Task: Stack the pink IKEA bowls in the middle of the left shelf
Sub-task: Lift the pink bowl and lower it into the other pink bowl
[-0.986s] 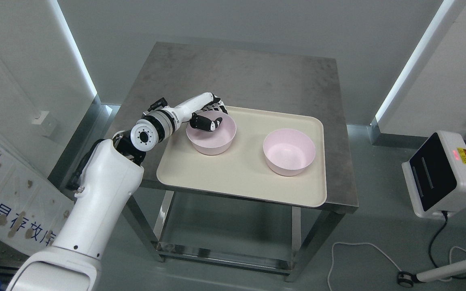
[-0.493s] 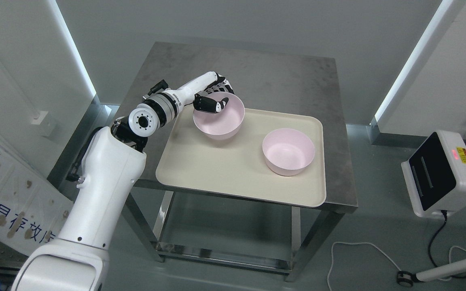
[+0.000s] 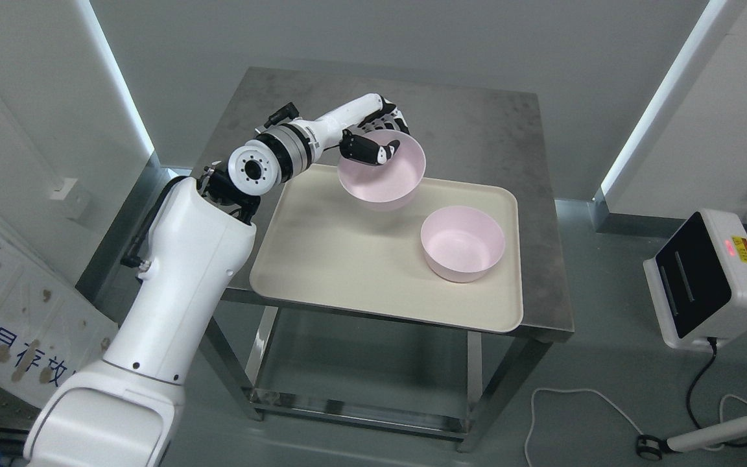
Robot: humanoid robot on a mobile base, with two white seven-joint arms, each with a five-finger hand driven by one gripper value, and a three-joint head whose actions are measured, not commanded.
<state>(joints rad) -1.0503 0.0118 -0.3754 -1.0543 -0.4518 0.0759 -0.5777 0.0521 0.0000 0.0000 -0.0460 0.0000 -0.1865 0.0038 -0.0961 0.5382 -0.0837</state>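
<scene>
held bowl (image 3: pixel 383 180): you're looking at the L hand (image 3: pixel 373 139) clamping its far-left rim, thumb inside, other fingers (image 3: pixel 394 119) wrapping the outside wall. It's hanging clear of the tray (image 3: pixel 321 259), over the tray's back edge approx mid-width, tilting a bit w/ the opening facing up and toward the camera.
2nd bowl (image 3: pixel 462 243): sitting upright on the tray, right half, near the right edge. Nothing's touching it. Well apart from the held one, no overlap.
tray: lying on the steel table (image 3: pixel 451 123), covering most of the front part; its front edge is running just about along the table's front edge.
L arm: coming in from lower left, reaching across the tray's back-left corner.
R arm: not showing anywhere in the frame.
progress: you're seeing pick done, stack not done. I'm reading it as roughly the first third: bowl 1 is in the air, bowl 2 isn't nested yet.
left to do: I'm guessing bowl 1 needs carrying right and forward, lowering into bowl 2, then letting go. After that the pair's going to the shelf.
shelf: not showing in this view, so you're not getting any read on the left shelf's middle level or how clear it is.
risk: rim pinch is one-sided, so I'm expecting the bowl could swing or slip if you're moving fast; tilt needs levelling before nesting.
</scene>
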